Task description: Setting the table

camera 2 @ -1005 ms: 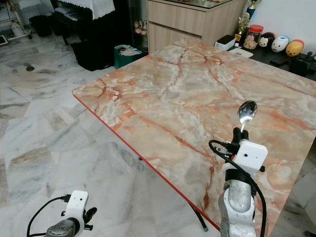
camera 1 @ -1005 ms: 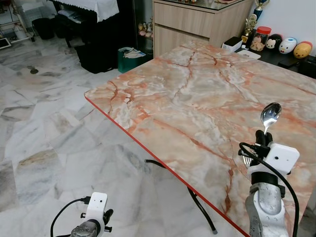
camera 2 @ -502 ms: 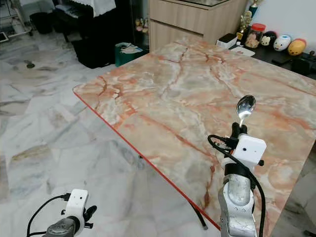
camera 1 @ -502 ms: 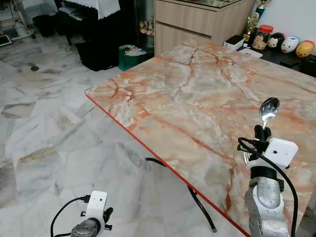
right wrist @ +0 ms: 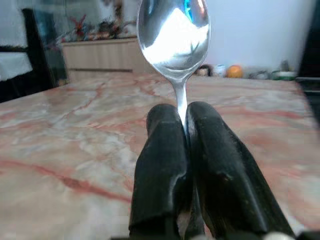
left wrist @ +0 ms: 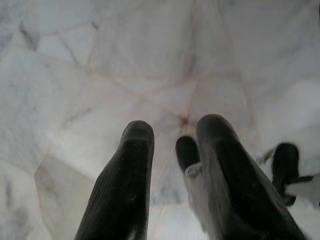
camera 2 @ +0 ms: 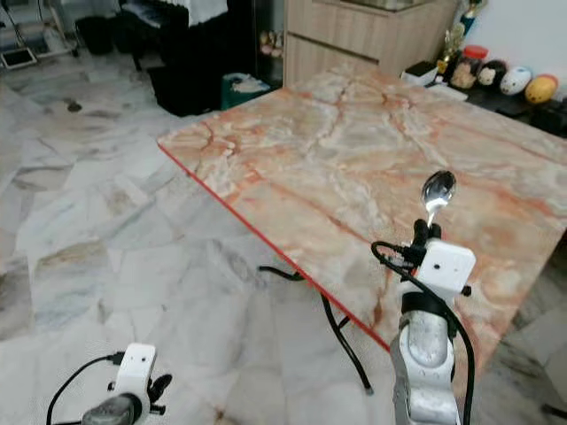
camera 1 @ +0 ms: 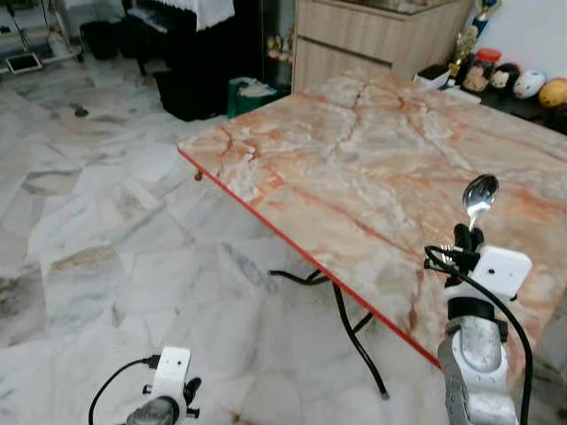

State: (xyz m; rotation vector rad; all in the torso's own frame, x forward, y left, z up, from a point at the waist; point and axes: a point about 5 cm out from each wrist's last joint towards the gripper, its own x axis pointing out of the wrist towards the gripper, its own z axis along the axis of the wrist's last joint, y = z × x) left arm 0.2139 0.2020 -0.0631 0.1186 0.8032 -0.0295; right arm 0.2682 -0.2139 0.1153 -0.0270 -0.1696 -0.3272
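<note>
A shiny metal spoon [camera 1: 479, 196] stands upright, bowl up, in my right gripper [camera 1: 465, 237], which is shut on its handle over the near right part of the table. In the right wrist view the spoon [right wrist: 174, 37] rises from between the two black fingers [right wrist: 165, 165]. The table [camera 1: 372, 168] has a pink-and-orange marble top with a red edge. My left gripper [left wrist: 172, 145] hangs low over the pale marble floor with a gap between its fingers and nothing in it; its arm [camera 1: 164, 398] shows at the lower left.
Black folding legs [camera 1: 354, 332] stand under the table's near edge. A wooden cabinet [camera 1: 381, 35] stands beyond the table. Jars and round toy figures [camera 1: 523, 84] line a dark shelf at the far right. Dark furniture [camera 1: 195, 62] stands at the back left. Open marble floor [camera 1: 115, 230] lies left.
The whole picture has shifted: the table now sits farther off and to the right, with more floor in front. The right gripper keeps the spoon upright as before.
</note>
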